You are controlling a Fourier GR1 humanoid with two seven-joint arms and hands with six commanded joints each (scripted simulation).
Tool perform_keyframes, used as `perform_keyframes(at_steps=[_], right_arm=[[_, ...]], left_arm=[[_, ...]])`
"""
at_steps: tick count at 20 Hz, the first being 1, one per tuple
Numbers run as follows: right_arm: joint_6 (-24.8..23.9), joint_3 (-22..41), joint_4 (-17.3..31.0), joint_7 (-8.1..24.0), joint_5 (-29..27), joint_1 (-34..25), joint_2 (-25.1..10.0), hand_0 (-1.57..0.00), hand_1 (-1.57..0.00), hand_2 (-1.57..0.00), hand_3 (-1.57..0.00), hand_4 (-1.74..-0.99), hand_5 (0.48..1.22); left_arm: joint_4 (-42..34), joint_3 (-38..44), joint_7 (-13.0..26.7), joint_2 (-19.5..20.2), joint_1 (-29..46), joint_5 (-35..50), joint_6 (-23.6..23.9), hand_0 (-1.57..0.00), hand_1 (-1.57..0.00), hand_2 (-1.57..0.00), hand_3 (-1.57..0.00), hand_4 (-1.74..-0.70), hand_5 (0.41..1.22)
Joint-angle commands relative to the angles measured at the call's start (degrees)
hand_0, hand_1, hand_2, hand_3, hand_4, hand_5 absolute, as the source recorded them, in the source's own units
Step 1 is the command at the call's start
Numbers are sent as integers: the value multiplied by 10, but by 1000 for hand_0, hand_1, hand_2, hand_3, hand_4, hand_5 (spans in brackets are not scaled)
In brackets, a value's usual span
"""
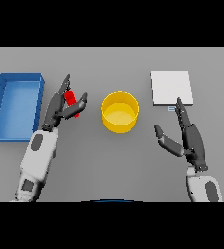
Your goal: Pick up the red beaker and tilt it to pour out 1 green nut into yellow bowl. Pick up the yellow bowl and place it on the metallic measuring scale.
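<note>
Take the yellow bowl [120, 112] as your landmark: it sits upright in the middle of the grey table [109, 160], open and round, and no nut shows inside it. Nearest you, to the bowl's right and a little below it, your right hand [188, 138] hangs released, fingers straight and thumb spread, holding nothing. To the bowl's left, at about its own level, your left hand [61, 107] has thumb and fingers closing around the red beaker [71, 101]. Whether the grasp is firm you cannot tell. The beaker is small, bright red and mostly hidden by the fingers; its long axis appears to slant toward the bowl. It lies beside the bowl, not above it, so I judge the pour needs the left hand carried rightward over the rim before tilting. Beyond the bowl to its right lies the metallic measuring scale [170, 87], a pale flat square near the right fingertips. Far left of the bowl stands a blue bin [2, 104].
</note>
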Motion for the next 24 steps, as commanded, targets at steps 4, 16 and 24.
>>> perform_keyframes(at_steps=[4, 16, 24], right_arm=[[-3, -8, 2, 9, -4, -6, -3, 1, 1, 1, 1, -1240, 645], [-1, -4, 5, 9, -5, -4, 1, 1, 1, 1, 1, -1245, 642], [-3, -2, -1, -6, 4, -3, -4, 1, 1, 1, 1, -1226, 650]], left_arm=[[41, 18, -31, -21, -22, 10, 22, -207, -230, -287, -254, -1401, 787], [60, 15, -61, -23, -35, -3, 46, -1462, -1465, -1473, -1434, -1614, 1165], [-39, -4, -19, -2, -39, 37, -1, -1553, -1553, -1555, -1548, -1720, 1131]])
